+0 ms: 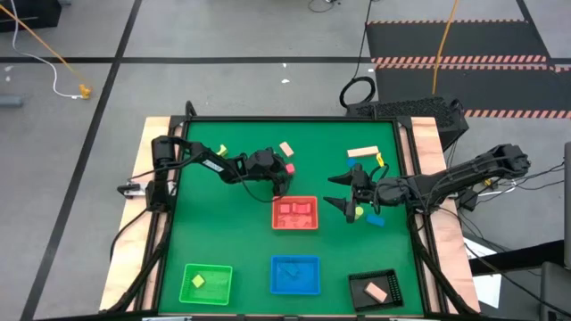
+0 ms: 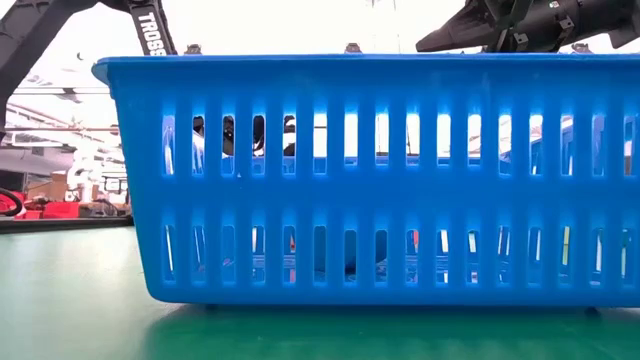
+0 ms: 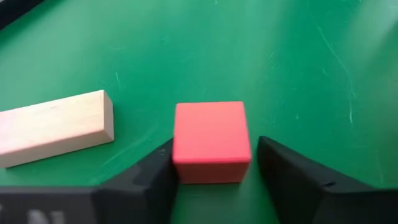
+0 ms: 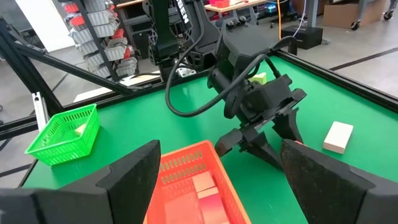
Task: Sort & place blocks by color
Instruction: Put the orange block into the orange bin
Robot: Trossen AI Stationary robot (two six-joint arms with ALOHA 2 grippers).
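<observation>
A red cube block (image 3: 210, 140) sits flat on the green table, near the middle of its far half. My left gripper (image 3: 214, 158) is low over the mat with the cube between its fingers, half open and closing; in the high view it (image 1: 284, 176) stands just beyond the red tray (image 1: 295, 214). A tan bar (image 3: 53, 127) lies beside the cube. My right gripper (image 1: 335, 191) hangs open, with nothing in it, right of the red tray; a blue block (image 1: 375, 218) and a yellow one (image 1: 359, 212) lie near it. My left gripper has one finger (image 3: 158, 168) against one side face of the red cube (image 3: 177, 155). The other finger (image 3: 280, 165) stands a narrow gap off the opposite face. The fingers come in slanting down. The cube rests on the mat.
The green tray (image 1: 206, 283), blue tray (image 1: 295, 275) and black tray (image 1: 375, 290) line the near edge; the blue tray (image 2: 370, 180) fills the low view. A tan block (image 1: 361, 152) and a yellow block (image 1: 379, 160) lie far right. The red tray holds red pieces.
</observation>
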